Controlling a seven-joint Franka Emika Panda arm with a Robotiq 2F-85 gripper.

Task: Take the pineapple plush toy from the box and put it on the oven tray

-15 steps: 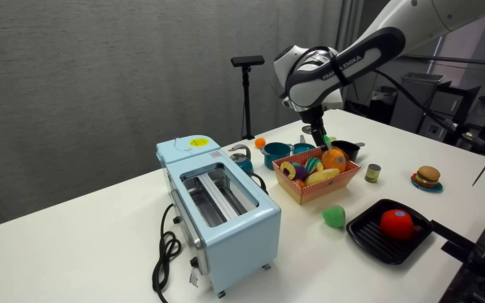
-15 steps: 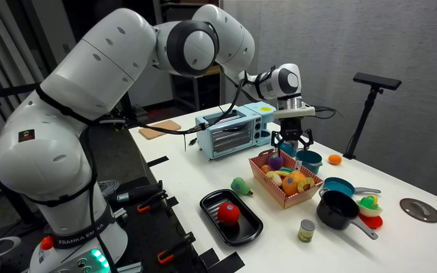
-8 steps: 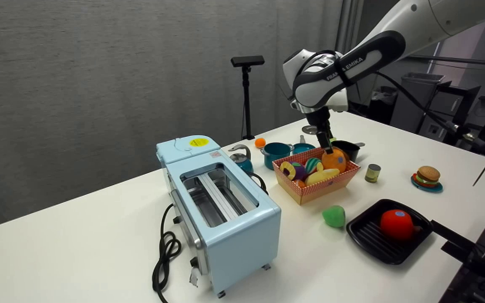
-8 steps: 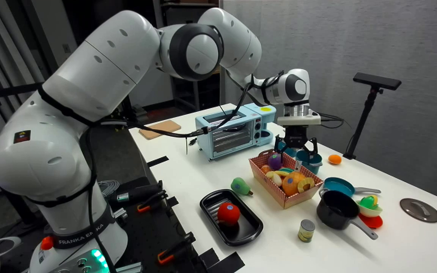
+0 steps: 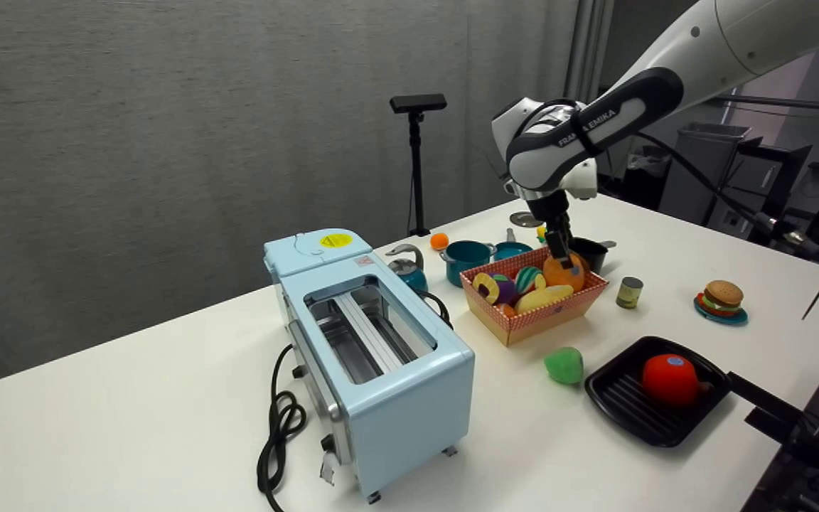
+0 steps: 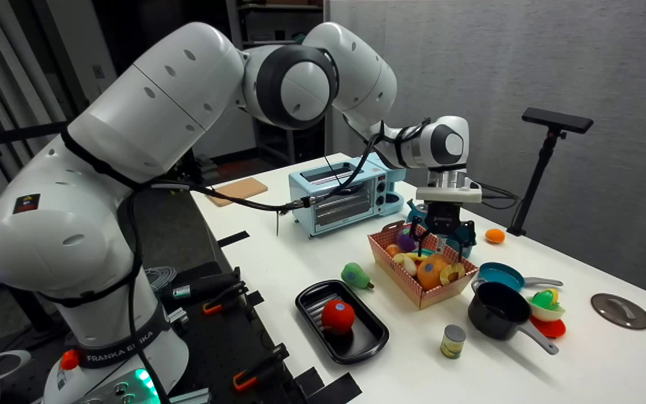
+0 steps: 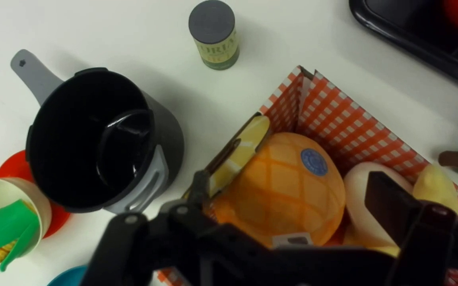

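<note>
Within the box (image 7: 344, 115) lies the pineapple plush toy (image 7: 280, 182), seen between the gripper's (image 6: 439, 256) spread, released fingers (image 7: 390, 198) at nine and three o'clock in the wrist view; its blue sticker (image 7: 314, 162) is illegible. Toward eleven, a can (image 7: 214, 37) shows "ORIA"; the arm (image 5: 655, 92) bears "EMIKA".

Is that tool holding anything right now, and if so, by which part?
Nothing is held. The tool is open over the box, and the pineapple toy shows between its jaws in the wrist view, ungripped.
</note>
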